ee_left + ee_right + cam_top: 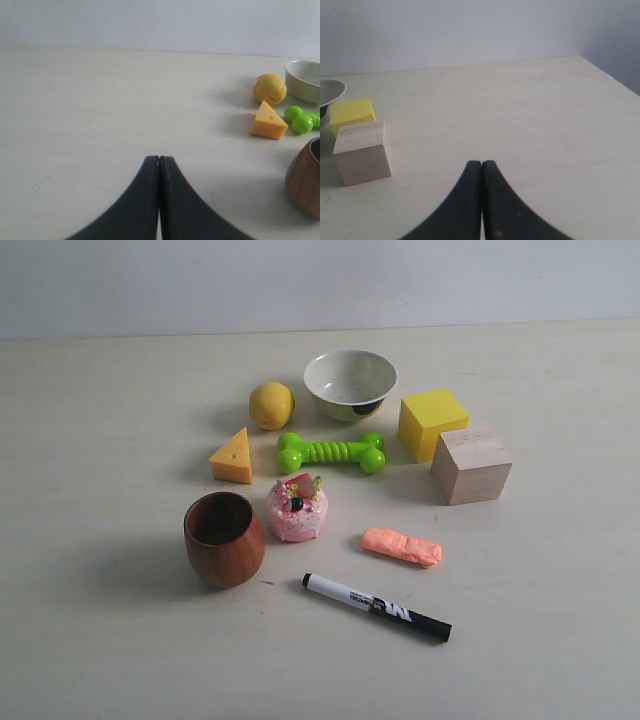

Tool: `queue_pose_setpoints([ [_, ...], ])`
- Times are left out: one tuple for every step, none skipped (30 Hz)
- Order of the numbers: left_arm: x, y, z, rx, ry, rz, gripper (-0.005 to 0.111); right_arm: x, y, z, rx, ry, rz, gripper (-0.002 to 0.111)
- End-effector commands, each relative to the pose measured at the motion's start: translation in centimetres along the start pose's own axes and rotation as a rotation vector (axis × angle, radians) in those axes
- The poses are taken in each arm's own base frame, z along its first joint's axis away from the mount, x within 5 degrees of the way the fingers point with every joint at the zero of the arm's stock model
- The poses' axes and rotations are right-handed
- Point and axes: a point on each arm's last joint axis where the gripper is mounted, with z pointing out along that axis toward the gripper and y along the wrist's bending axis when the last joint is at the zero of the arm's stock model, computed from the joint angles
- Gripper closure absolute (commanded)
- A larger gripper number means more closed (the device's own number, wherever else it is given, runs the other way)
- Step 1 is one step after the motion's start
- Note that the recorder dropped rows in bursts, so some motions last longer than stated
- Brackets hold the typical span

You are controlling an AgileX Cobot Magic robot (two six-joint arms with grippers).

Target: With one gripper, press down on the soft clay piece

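Surface: pale cream tabletop (100,660), matte, with faint wood grain, far edge meeting a plain light grey-blue wall (300,280).

Task item: salmon-pink elongated lump of soft clay (401,546), lying flat right of centre. Located right of the round pink decorated cake toy (296,508), just beyond the black-and-white marker pen (377,607), nearer than the pale wooden cube (471,466). Touched by neither arm.

Left black gripper (159,165): finger prongs pressed together, holding nothing, above the tabletop on the left side.

Right black gripper (481,167): likewise closed and empty, above the tabletop on the right side.
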Motion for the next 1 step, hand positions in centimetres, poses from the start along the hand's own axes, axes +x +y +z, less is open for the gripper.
queue_pose_setpoints([
  [-0.22,0.01,-0.08,-0.003,-0.019,-0.002,0.107,-0.03,0.00,0.00,0.000,-0.018,-0.009,0.108],
])
